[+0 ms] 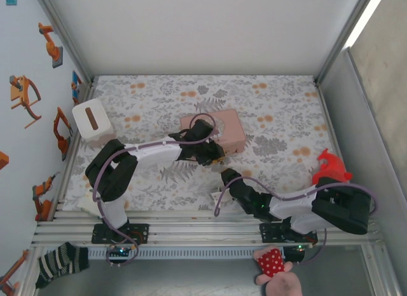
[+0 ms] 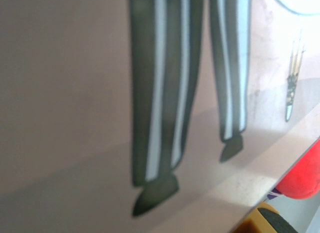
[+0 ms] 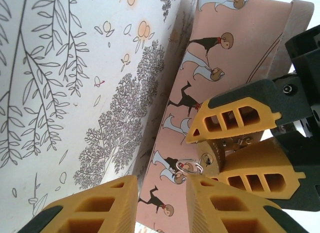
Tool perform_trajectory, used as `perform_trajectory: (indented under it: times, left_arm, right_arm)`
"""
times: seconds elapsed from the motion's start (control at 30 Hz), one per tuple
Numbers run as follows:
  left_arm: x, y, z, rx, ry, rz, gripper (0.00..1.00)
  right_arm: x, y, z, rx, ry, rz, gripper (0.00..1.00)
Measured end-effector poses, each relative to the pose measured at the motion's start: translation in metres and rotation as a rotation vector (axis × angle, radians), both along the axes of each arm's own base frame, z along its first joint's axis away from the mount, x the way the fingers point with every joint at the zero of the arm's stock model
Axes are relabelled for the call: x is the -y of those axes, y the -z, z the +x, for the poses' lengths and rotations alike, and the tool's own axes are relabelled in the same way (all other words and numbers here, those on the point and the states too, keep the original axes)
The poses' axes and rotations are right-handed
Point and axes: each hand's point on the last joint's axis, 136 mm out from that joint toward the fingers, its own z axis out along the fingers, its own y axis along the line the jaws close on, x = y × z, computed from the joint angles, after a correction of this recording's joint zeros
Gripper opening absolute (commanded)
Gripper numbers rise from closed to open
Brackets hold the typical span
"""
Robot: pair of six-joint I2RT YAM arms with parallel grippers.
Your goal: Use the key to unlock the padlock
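Two yellow ribbed fingers of the R gripper (image 3: 161, 185) are seen at the bottom edge, spread apart w/ a clear gap btwn them. Just above that gap a small silver ring (image 3: 189, 166) is seen, touching the padlock (image 3: 206, 158). The brass padlock is clamped btwn the yellow fingers of the L gripper (image 3: 212, 152), whose black housing is seen at the right edge. Whether a key is on the ring can't be told. Behind both, a pink box (image 3: 220, 53) w/ cartoon figures is laid on a cloth (image 3: 75, 93) printed w/ trees, leaves & orange blossoms. The padlock is held close to the box's side; contact can't be judged.
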Motion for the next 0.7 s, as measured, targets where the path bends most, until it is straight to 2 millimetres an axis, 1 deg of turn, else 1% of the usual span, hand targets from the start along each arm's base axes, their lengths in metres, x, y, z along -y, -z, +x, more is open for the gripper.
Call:
perform_trajectory:
  times: [0.03, 0.13, 0.2, 0.3, 0.47, 0.57, 0.7]
  left_arm:
    - [0.0, 0.0, 0.0, 0.0, 0.0, 0.0, 0.06]
    - [0.0, 0.0, 0.0, 0.0, 0.0, 0.0, 0.06]
    - [0.0, 0.0, 0.0, 0.0, 0.0, 0.0, 0.06]
    - [0.0, 0.0, 0.0, -0.001, 0.0, 0.0, 0.06]
    - [0.0, 0.0, 0.0, -0.001, 0.001, -0.001, 0.06]
    - [0.0, 0.0, 0.0, -0.001, 0.001, -0.001, 0.06]
    - [0.0, 0.0, 0.0, -0.002, 0.001, -0.001, 0.06]
  right_arm:
    - [-0.001, -0.001, 0.001, 0.005, 0.004, 0.004, 0.31]
    - [-0.002, -0.002, 0.003, 0.019, 0.014, 0.016, 0.36]
    - [-0.002, -0.003, 0.006, 0.028, 0.022, 0.023, 0.37]
    - [0.0, -0.009, 0.012, 0.041, 0.044, 0.051, 0.37]
    - [0.007, -0.016, 0.023, 0.056, 0.081, 0.079, 0.31]
    - [0.008, -0.015, 0.025, 0.053, 0.085, 0.081, 0.32]
    - [0.006, -0.008, 0.025, 0.042, 0.08, 0.066, 0.36]
